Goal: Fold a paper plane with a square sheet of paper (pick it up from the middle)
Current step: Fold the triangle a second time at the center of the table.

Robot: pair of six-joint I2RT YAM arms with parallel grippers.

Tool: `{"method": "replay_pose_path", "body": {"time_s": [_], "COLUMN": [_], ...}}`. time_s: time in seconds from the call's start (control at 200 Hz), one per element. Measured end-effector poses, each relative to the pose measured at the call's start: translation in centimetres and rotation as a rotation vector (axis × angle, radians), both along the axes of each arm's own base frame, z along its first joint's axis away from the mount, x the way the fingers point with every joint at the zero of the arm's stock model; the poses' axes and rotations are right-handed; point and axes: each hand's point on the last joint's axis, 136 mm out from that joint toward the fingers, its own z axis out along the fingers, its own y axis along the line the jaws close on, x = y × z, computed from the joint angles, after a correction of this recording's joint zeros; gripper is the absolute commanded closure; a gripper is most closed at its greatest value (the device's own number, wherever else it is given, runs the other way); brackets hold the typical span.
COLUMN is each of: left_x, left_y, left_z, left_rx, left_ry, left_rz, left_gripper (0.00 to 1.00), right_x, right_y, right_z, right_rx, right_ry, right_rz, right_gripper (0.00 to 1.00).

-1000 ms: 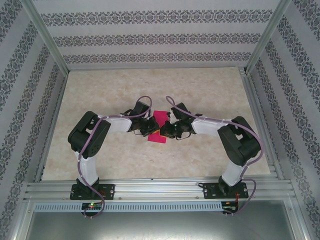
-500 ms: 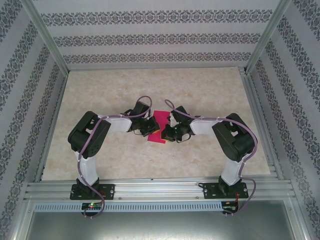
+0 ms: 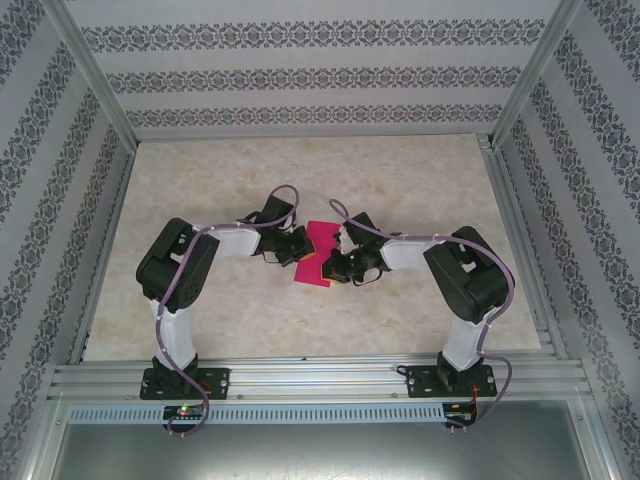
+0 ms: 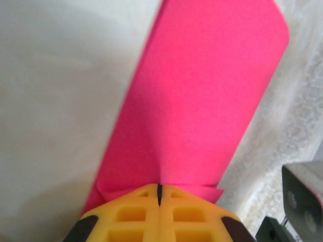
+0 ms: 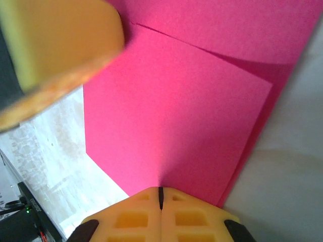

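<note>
The square sheet of paper (image 3: 321,243) is magenta-pink, folded into a narrower layered strip, and held between the two arms at the table's middle. My left gripper (image 3: 304,260) is shut on its left edge. In the left wrist view the yellow jaws (image 4: 159,188) pinch the paper (image 4: 202,96), which stretches away to the upper right. My right gripper (image 3: 335,266) is shut on the opposite edge. Its jaws (image 5: 161,192) clamp the paper (image 5: 176,116), where a folded flap lies over a second layer. A finger of the left gripper (image 5: 55,60) looms at the upper left of the right wrist view.
The marble-patterned table (image 3: 300,170) is ringed by patterned walls and an aluminium frame (image 3: 300,375) at the near edge. Both arms bend inward, elbows out, meeting over the centre. Part of the right arm (image 4: 303,196) shows at the lower right of the left wrist view.
The right gripper has closed fully on the paper's edge after shifting slightly left. The left wrist has moved a little away from the near edge, still holding the paper.
</note>
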Motion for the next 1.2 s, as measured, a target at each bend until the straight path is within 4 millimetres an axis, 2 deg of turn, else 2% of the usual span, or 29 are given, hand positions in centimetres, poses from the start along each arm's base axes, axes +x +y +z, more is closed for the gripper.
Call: {"method": "replay_pose_path", "body": {"time_s": [0.31,0.46,0.555,0.644,0.724,0.854,1.039,1.199], "left_x": [2.7,2.9,2.6,1.8,0.7,-1.0,-1.0,-1.0], "left_y": [4.3,5.2,4.6,2.9,1.1,-1.1,-0.7,-0.7], "left_z": [0.0,0.4,1.6,2.6,2.8,1.9,0.1,0.0], "left_rx": [-0.005,0.010,-0.001,-0.027,-0.045,-0.060,-0.019,-0.019], "left_ry": [-0.012,-0.017,-0.038,-0.055,-0.051,-0.026,-0.002,-0.001], "left_rz": [0.072,0.072,0.049,0.003,-0.049,-0.115,-0.102,-0.103], "left_gripper": [0.92,0.91,0.92,0.93,0.93,0.94,0.94,0.94], "right_x": [0.1,0.1,0.1,0.1,0.1,0.2,0.2,-0.1], "right_y": [0.1,0.2,0.4,0.4,0.4,0.5,0.5,0.7], "right_z": [0.1,0.1,0.1,0.1,0.2,0.2,0.4,0.9], "right_rx": [0.007,0.008,0.011,0.012,0.012,0.009,0.009,0.008], "right_ry": [-0.002,0.003,0.012,0.017,0.017,0.021,0.024,0.030], "right_rz": [0.003,0.004,0.008,0.009,0.009,0.009,0.007,0.010], "right_gripper": [1.00,1.00,1.00,1.00,1.00,0.97,0.89,0.87]}}
